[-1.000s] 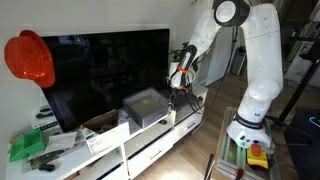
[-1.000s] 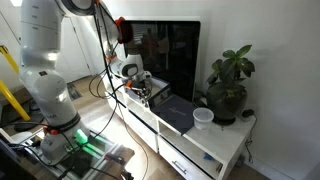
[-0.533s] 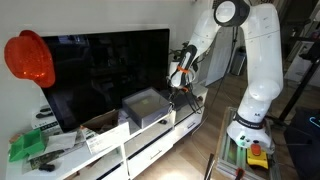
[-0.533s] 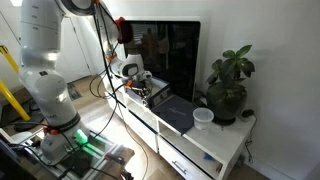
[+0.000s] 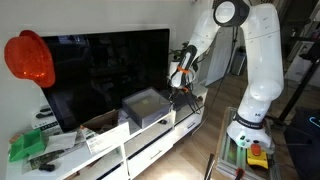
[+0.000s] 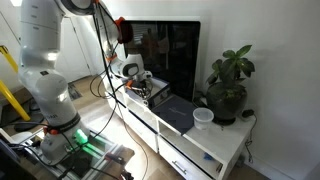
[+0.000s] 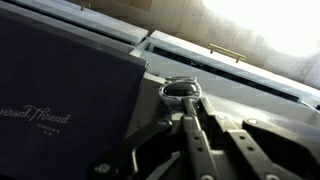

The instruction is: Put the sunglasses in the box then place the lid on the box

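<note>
claw (image 7: 186, 108) pinched narrow on the rim of the sunglasses (image 7: 182, 88), lying on the stand (image 7: 262, 96) just beside the box (image 5: 140, 116). risk: so thin a hold may slip on lifting, dropping them short of the box.

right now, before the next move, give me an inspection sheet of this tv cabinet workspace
surface: long white tv cabinet, crowded
job's things: squarish pale grey box on the cabinet; round-rimmed sunglasses beside it, outside; lid not made out
clutter: brown cardboard box, green object, white cup
grippers: gripper fingers closed on the sunglasses
cables: black cables hanging along the arm
surroundings: black tv screen, red hat, potted plant
</note>
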{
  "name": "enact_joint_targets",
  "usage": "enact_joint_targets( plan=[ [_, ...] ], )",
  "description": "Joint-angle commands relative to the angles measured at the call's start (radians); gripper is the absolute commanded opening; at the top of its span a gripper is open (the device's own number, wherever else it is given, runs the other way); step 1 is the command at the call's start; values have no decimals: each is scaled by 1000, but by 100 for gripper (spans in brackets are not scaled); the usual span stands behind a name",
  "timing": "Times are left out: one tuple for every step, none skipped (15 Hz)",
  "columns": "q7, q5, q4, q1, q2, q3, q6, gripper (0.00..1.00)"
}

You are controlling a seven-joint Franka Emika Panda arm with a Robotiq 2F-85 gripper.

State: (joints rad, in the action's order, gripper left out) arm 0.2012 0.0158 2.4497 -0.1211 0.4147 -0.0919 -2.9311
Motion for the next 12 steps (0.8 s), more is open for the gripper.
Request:
enact_joint_targets(
  plan=[
    [-59,46,-15,32,4,-40,13,3],
    [-66,48,-14,36,-3,-44,18,3],
    [-75,54,-12,44,-12,-53,25,3],
    [-83,55,-9,49,-24,-57,35,3],
    [-91,60,-8,55,-31,-63,41,3],
    [-96,59,-9,57,-39,-62,51,3],
    [-101,57,-10,57,-44,-60,60,3],
    [-104,58,-12,58,-47,-60,67,3],
    [-110,59,-16,60,-48,-62,74,3],
    [-115,58,-18,60,-51,-62,76,3],
    [-116,56,-19,57,-54,-59,80,3],
    [-118,56,-21,56,-51,-59,82,3]
  ],
)
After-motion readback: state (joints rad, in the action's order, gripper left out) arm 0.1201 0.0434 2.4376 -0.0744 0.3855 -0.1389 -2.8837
